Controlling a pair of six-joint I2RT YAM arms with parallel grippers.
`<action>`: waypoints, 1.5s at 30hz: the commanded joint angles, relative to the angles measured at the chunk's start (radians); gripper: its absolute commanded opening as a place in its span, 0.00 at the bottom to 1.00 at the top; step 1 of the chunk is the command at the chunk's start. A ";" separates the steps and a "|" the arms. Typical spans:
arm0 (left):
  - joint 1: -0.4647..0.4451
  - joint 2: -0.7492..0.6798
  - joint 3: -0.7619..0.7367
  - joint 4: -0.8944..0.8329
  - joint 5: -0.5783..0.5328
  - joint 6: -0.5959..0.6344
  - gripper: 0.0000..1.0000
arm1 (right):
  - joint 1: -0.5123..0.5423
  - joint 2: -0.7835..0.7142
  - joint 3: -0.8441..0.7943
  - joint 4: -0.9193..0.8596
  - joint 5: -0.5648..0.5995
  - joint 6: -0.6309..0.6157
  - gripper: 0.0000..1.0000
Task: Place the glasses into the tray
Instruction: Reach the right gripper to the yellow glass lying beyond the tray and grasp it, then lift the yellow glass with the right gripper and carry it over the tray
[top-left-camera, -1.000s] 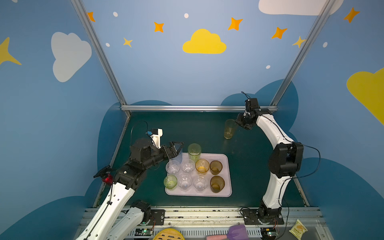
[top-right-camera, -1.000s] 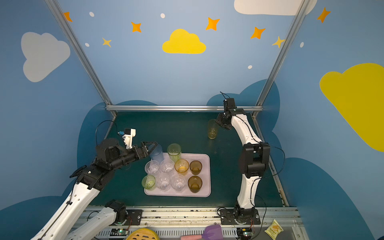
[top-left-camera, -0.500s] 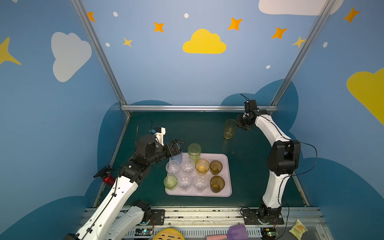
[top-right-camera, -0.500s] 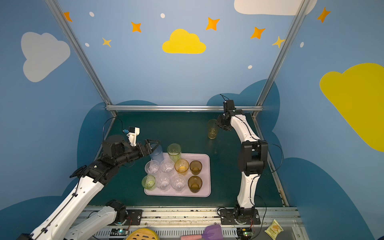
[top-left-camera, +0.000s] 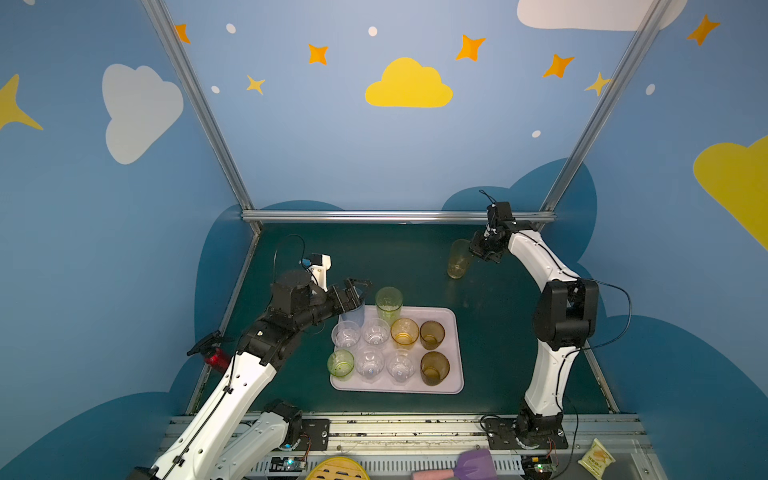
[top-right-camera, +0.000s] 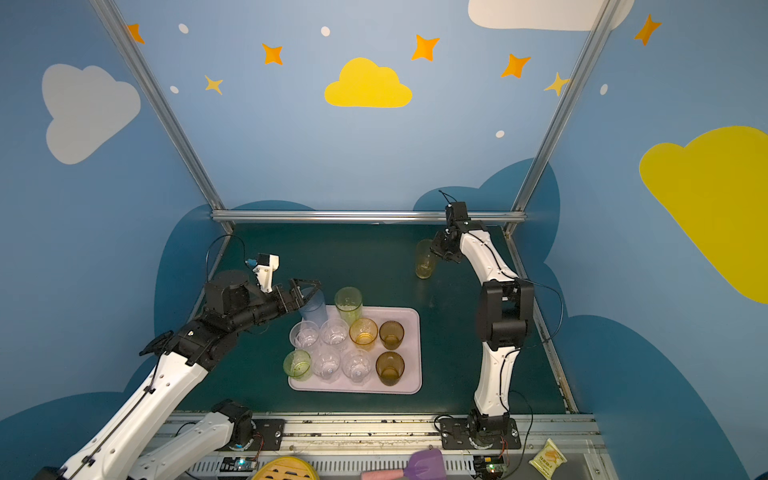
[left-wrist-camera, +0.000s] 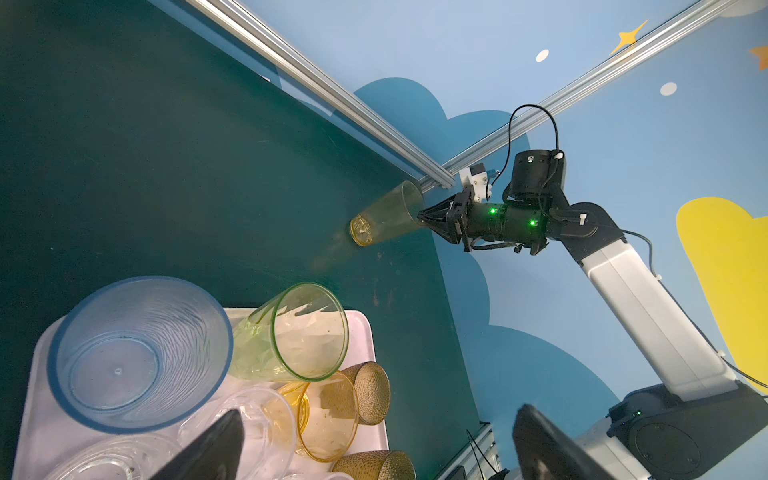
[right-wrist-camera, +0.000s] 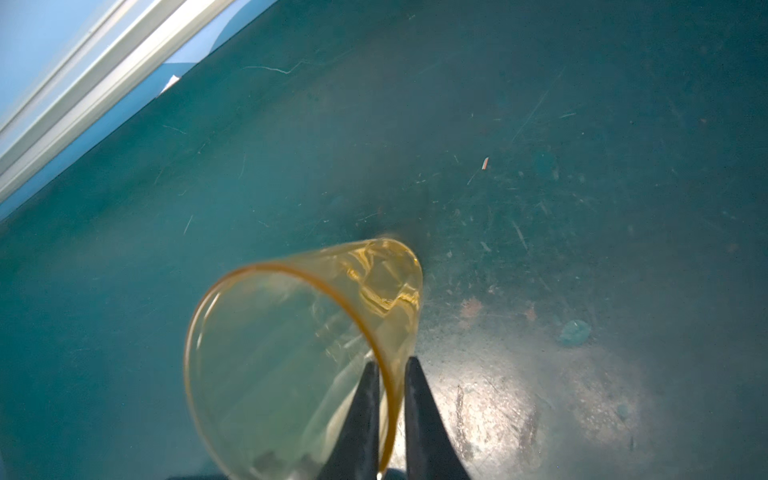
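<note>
Right gripper (right-wrist-camera: 390, 365) clamped on the tall amber tumbler's (right-wrist-camera: 299, 353) rim.
One finger inside, one outside; the see-through tumbler stands on the green mat (top-left-camera: 374, 257), well apart from the lilac tray (top-left-camera: 454, 345). Left gripper (top-right-camera: 308, 290) gapes beside the tray's ten tumblers (top-left-camera: 376, 332): four clear, two brown, one each green, yellow, tall blue, tall yellow-green.

Ten glasses (top-left-camera: 376, 332) in tray (top-left-camera: 454, 345), lone glass (top-left-camera: 458, 259) behind it, to the right, well apart

left arm (top-left-camera: 232, 399): white shells, black joints, black cable loop, white wrist-camera mount | right arm (left-wrist-camera: 648, 307): same white-black build, green wrist lights | left gripper (top-left-camera: 365, 296), right gripper (right-wrist-camera: 390, 368): black tapered fingers
</note>
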 joint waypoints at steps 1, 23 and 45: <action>-0.005 -0.009 0.019 0.016 -0.005 0.005 1.00 | -0.001 -0.013 -0.019 -0.007 -0.002 -0.002 0.10; -0.010 0.018 0.016 0.038 0.002 0.001 1.00 | 0.007 -0.159 -0.104 0.001 0.010 -0.010 0.00; -0.017 0.029 0.051 0.024 -0.034 0.142 1.00 | 0.200 -0.532 -0.299 -0.021 0.143 -0.052 0.00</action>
